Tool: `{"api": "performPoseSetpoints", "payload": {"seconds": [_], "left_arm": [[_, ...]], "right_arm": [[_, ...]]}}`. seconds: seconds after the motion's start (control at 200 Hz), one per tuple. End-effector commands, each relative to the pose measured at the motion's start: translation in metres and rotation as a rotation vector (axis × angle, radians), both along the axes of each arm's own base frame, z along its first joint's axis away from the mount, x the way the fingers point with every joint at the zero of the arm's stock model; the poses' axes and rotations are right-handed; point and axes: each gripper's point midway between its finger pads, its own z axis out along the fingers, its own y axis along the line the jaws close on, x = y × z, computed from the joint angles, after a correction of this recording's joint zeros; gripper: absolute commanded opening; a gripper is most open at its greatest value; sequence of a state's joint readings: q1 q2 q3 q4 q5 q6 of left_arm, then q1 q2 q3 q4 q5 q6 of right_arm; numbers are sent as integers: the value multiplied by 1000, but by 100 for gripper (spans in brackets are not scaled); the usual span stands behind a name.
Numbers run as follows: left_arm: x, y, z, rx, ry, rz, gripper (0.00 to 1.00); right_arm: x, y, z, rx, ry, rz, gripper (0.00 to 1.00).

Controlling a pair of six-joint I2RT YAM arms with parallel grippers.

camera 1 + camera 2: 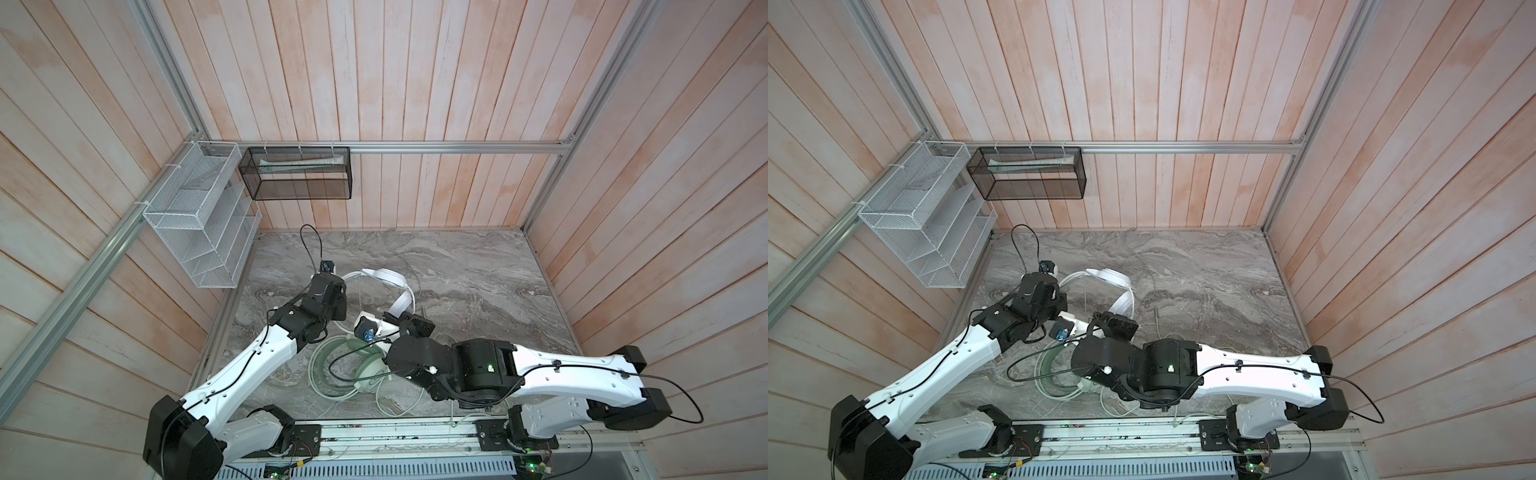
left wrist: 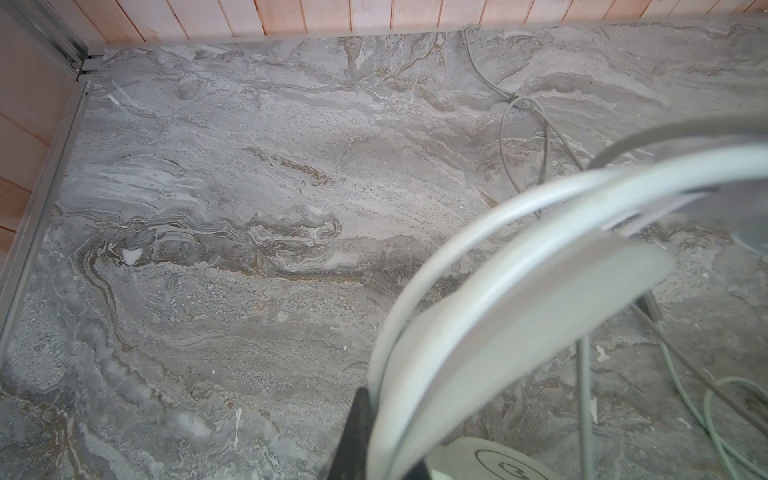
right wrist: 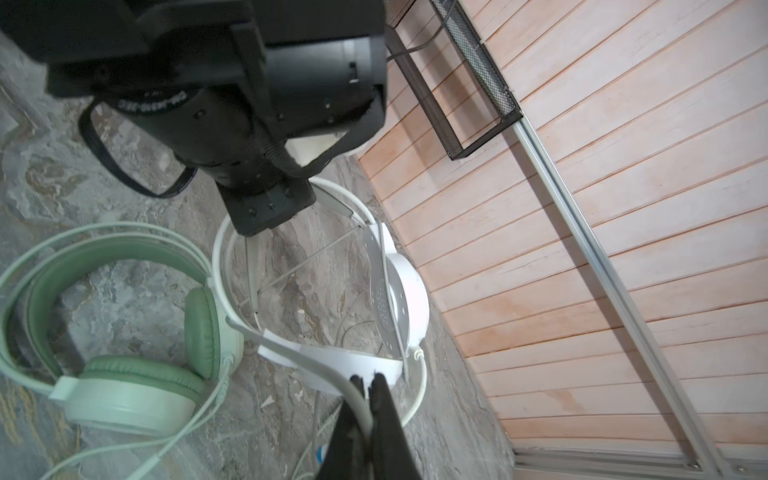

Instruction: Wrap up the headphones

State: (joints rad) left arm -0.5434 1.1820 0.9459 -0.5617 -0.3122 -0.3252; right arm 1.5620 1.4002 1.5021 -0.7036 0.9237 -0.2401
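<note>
The green headphones [image 3: 133,390] lie on the counter [image 1: 478,291] near the front, with their cable coiled beside them. Just beyond, the right hand [image 3: 368,382] is clamped on the cable of the white headphones [image 1: 388,276]. The left hand [image 2: 368,409] pinches their band. At the far walls hang 2 baskets: a white basket [image 1: 195,216] and a black basket [image 1: 299,174].

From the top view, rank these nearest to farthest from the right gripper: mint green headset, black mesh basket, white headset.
1. white headset: its cable is pinched in the right gripper, mid-table.
2. mint green headset: lying on the table just on the robot's side of the gripper.
3. black mesh basket: hung on the back wall rail, well beyond.
</note>
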Motion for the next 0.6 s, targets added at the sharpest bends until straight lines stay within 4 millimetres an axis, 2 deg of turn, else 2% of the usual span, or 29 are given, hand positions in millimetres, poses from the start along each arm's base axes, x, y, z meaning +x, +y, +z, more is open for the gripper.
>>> {"api": "performPoseSetpoints", "payload": {"seconds": [0.0, 0.235, 0.42, 0.515, 0.595], "left_arm": [[6, 3, 0, 27, -8, 15, 0], [6, 10, 10, 22, -48, 50, 0], [4, 8, 23, -24, -96, 46, 0], [3, 9, 32, -48, -125, 51, 0], [1, 14, 41, -59, -163, 73, 0]], "right_arm": [[-4, -18, 9, -74, -33, -29, 0], [-13, -36, -30, -118, 73, -12, 0], [-10, -44, -27, -36, 78, -9, 0], [-1, -49, -39, -44, 88, -23, 0], [3, -53, -43, -46, 92, -46, 0]]}}
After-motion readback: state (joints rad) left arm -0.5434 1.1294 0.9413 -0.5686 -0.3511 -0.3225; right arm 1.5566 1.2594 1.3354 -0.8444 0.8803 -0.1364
